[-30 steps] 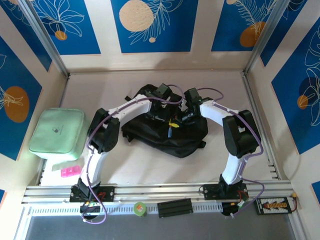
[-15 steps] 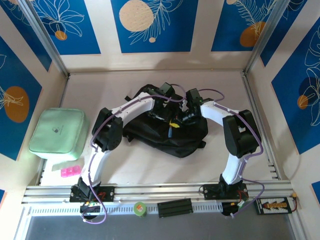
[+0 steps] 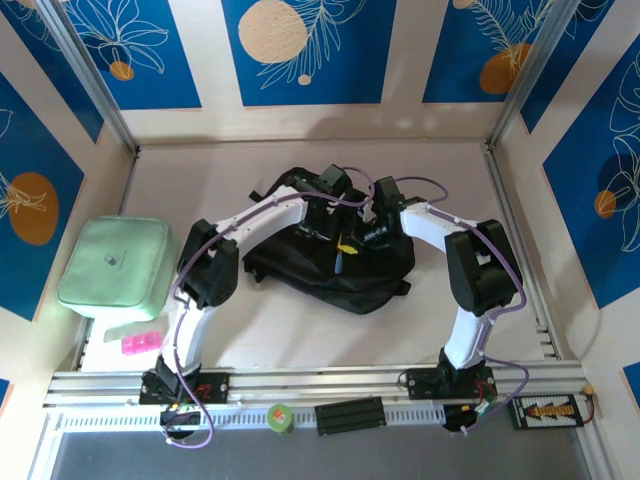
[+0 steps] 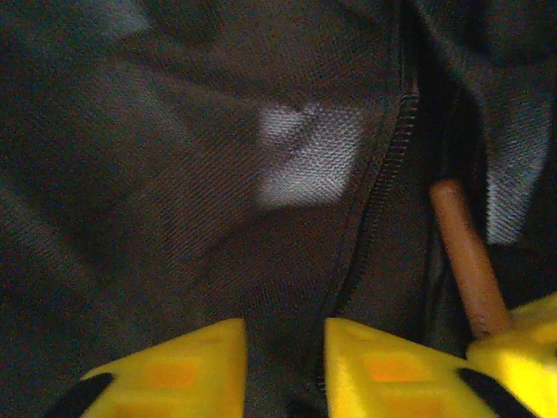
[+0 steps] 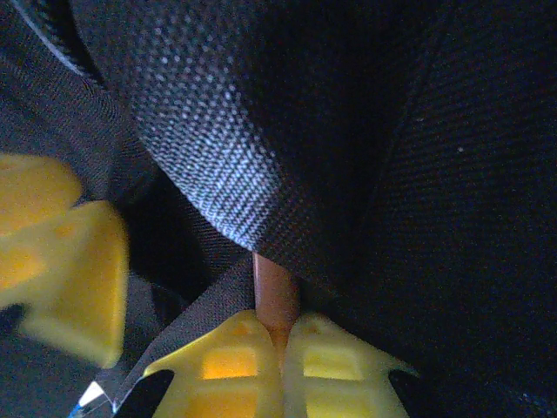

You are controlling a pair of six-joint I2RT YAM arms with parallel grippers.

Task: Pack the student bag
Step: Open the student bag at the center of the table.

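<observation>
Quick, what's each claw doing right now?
Left claw: almost closed by a zipper on the student bag; grip cannot be told.
Right claw: closed on a brown stick.

The white-and-black jointed left arm (image 3: 268, 213) and its twin right arm (image 3: 428, 222) pair smooth curved white links with bulky black joint housings (image 3: 212, 272), on small black bases (image 3: 185, 385) at seven and five o'clock overhead. Thin purple cables (image 3: 424, 180) loop along both; the blocky bright-yellow plastic fingers (image 4: 174, 370) carry orange inset squares.
</observation>
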